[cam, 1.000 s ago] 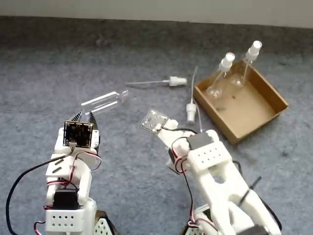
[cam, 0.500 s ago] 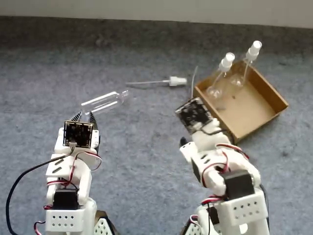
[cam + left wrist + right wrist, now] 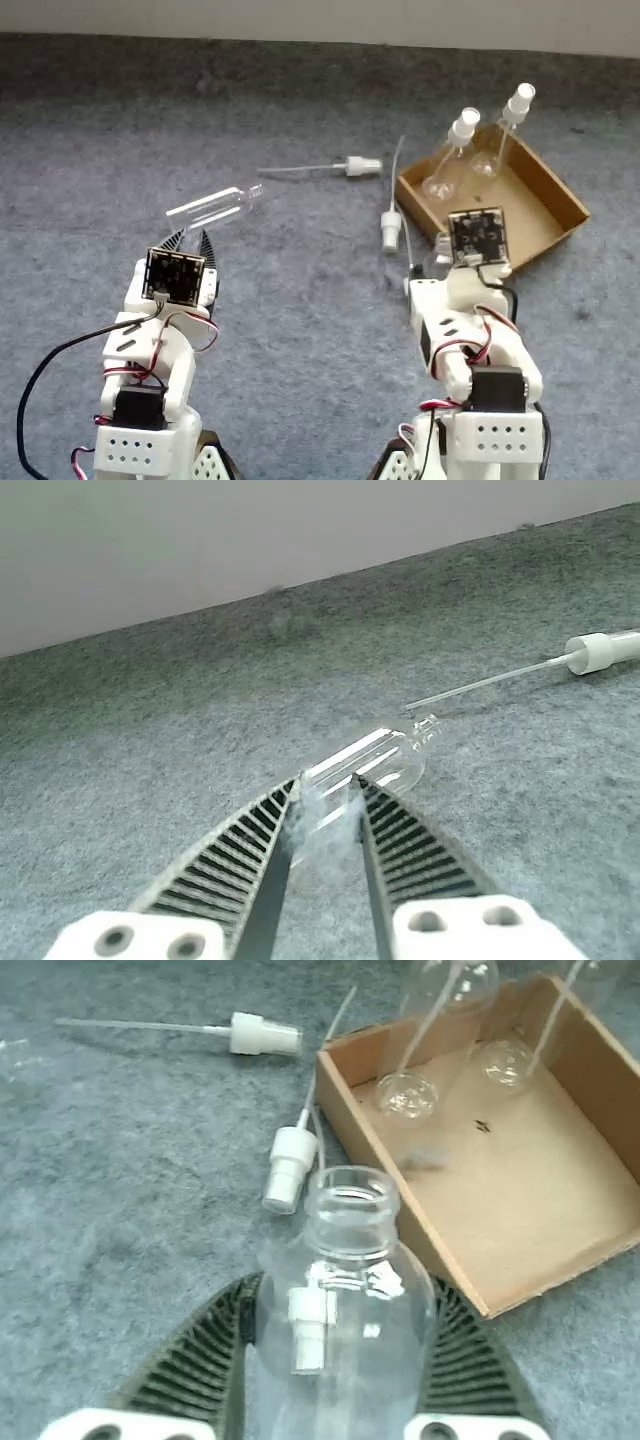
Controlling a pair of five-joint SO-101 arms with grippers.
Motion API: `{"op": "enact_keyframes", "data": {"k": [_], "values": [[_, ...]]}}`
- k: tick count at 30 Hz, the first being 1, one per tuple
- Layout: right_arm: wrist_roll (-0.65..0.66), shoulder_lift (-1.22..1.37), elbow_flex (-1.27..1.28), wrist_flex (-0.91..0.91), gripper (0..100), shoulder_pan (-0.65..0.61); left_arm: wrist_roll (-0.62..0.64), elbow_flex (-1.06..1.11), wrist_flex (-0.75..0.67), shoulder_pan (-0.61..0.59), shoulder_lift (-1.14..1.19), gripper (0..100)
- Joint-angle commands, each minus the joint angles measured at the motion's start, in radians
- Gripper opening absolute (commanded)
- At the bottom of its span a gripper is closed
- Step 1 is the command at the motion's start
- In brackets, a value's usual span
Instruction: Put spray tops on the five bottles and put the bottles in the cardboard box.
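Over on the left, we see the left gripper (image 3: 325, 782) low over the grey carpet (image 3: 90, 150). Its fingers are released and slightly parted. The near end of the lying bottle (image 3: 213, 207) is by their tips; we cannot tell whether they touch the glass. That bottle rests on its side, uncapped, with its open neck pointing right and a little far.

Further right, the far spray top (image 3: 362, 165) lies flat with its thin tube stretched out to the left. Near it, just left of the box, the near spray top (image 3: 391, 228) lies with its tube running toward the far side.

Next we come to the right gripper (image 3: 340, 1295), clenched around the held bottle (image 3: 345, 1215). This bottle's neck is open and bare, and it is just beside the near left wall of the cardboard box (image 3: 525, 215), outside it.

Inside the box, the left capped bottle (image 3: 447, 165) and the right capped bottle (image 3: 500, 140) lean against the far left wall, white tops sticking out past the rim.
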Motion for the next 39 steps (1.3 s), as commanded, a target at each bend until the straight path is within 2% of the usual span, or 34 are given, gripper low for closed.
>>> {"op": "enact_keyframes", "data": {"k": [1,4,8,11,16,25,30,39], "values": [[-0.04,-0.022,0.004,-0.045,10.8,0.071,-0.006,-0.01,-0.005,0.021,-0.005,4],[-0.074,-0.022,0.005,-0.045,10.8,0.094,-0.014,-0.062,0.0,0.022,-0.002,4],[-0.083,-0.022,0.005,-0.047,10.8,0.117,-0.124,-0.13,0.008,0.03,-0.001,4],[-0.083,-0.022,0.005,-0.047,10.8,0.137,-0.183,-0.193,0.091,0.091,-0.001,4],[-0.083,-0.022,0.005,-0.054,10.8,0.162,-0.193,-0.291,0.184,0.189,-0.001,4],[-0.083,-0.022,0.079,-0.199,10.8,0.3,-0.192,-0.366,0.193,0.328,0.012,4],[-0.083,-0.022,0.076,-0.2,10.8,0.305,-0.192,-0.481,0.189,0.389,0.213,4],[-0.083,-0.024,0.073,-0.2,10.8,0.36,-0.192,-0.782,0.187,0.588,0.717,4]]}}
